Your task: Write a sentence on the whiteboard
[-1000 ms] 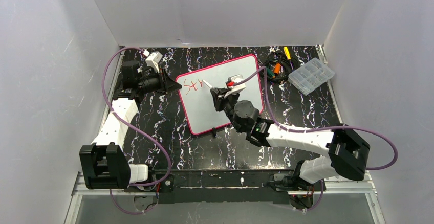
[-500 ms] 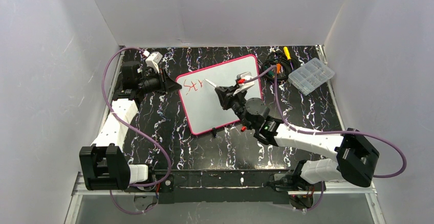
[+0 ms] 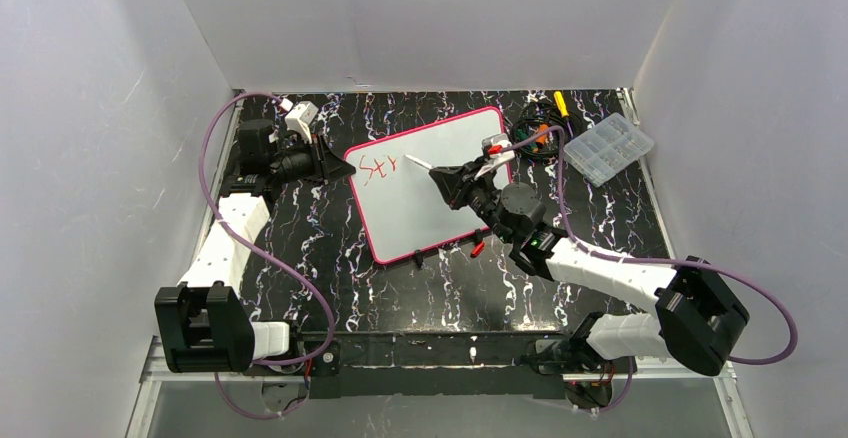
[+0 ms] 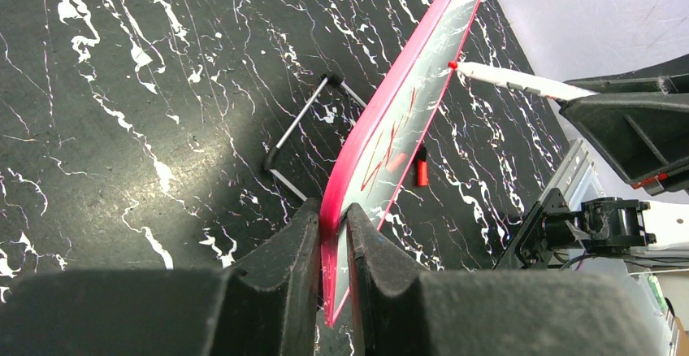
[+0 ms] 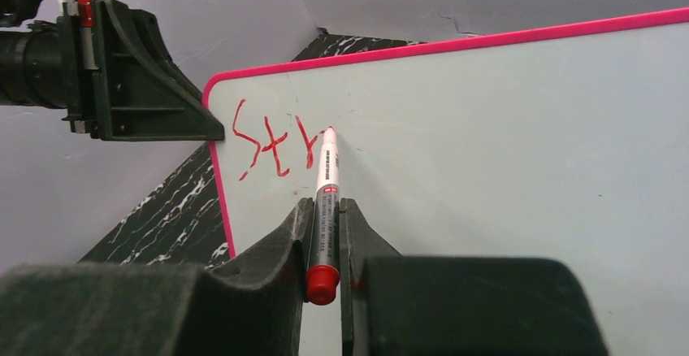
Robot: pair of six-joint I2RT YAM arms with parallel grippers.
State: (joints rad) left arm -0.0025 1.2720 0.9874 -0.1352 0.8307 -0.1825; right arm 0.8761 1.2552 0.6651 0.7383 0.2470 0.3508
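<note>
Tilted on black marbled desk [image 3: 320, 248]: white pink-bordered rectangular whiteboard [image 3: 420, 208], edge clenched in left hand [image 4: 333, 218]; right hand [image 5: 327, 210] grasps white red-tipped marker [image 5: 327, 179], tip seemingly touching board beside red handwritten letters [image 5: 272, 143].

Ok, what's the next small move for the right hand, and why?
Probably start the next letter's stroke just right of the red letters: the right hand grips the marker with its tip at the whiteboard beside them, and the left hand clamps the board's edge.
</note>
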